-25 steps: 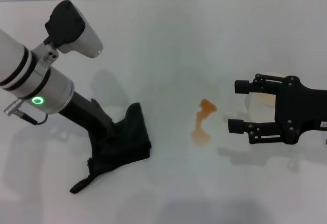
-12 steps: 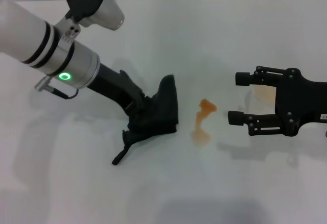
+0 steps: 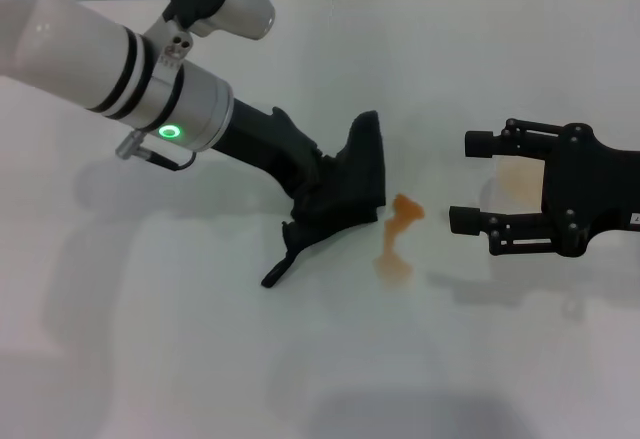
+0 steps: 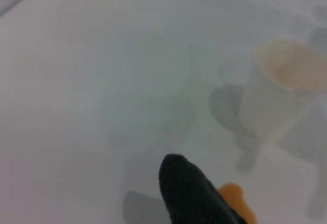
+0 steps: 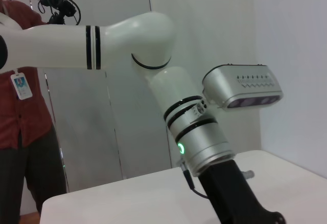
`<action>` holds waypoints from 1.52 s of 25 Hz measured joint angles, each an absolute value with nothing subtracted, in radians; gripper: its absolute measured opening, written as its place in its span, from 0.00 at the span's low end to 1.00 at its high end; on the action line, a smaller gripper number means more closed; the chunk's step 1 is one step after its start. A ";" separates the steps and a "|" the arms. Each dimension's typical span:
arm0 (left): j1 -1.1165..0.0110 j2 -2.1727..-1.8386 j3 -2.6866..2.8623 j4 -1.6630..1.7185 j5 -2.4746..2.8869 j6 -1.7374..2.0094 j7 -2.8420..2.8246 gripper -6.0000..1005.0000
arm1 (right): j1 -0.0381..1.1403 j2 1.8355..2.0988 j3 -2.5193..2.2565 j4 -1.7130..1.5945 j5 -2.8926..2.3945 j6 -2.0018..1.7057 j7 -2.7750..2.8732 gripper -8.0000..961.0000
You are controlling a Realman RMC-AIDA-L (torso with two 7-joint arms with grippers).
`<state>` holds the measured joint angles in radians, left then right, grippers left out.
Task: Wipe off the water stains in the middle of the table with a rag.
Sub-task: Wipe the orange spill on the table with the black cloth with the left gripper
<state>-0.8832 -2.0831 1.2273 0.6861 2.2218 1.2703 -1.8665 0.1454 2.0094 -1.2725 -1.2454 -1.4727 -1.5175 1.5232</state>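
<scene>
The stains (image 3: 397, 238) lie in the middle of the table (image 3: 300, 359), an orange-brown smear. The rag (image 3: 340, 194) is just beside them on the robot's left, its edge very near the upper blob, its thin tail on the table. The left gripper (image 3: 312, 191) holds the rag, its fingers closed on the bunched cloth. The right gripper (image 3: 468, 181) hovers near the stains on the other side, its fingers wide apart, holding nothing.

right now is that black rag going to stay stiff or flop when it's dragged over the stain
Probably floppy: the rag hangs bunched from the left claw with a thin tail trailing on the table. It looks light, so it may smear the water stains unless pressed down.
</scene>
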 joint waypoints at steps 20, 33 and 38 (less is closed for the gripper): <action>-0.884 -2.089 1.445 0.588 2.016 1.214 -1.804 0.08 | 0.155 2.009 -1.279 -1.249 -1.478 -1.525 1.525 0.87; -0.884 -2.089 1.617 0.582 1.966 1.234 -1.812 0.08 | 0.159 2.009 -1.281 -1.249 -1.479 -1.517 1.524 0.87; -0.886 -2.089 1.617 0.583 1.966 1.234 -1.812 0.08 | 0.160 2.009 -1.281 -1.249 -1.476 -1.517 1.523 0.87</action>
<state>-0.8861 -2.0892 1.6172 0.5832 1.9662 1.2342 -1.8117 0.1602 2.0095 -1.2815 -1.2486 -1.4762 -1.5170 1.5235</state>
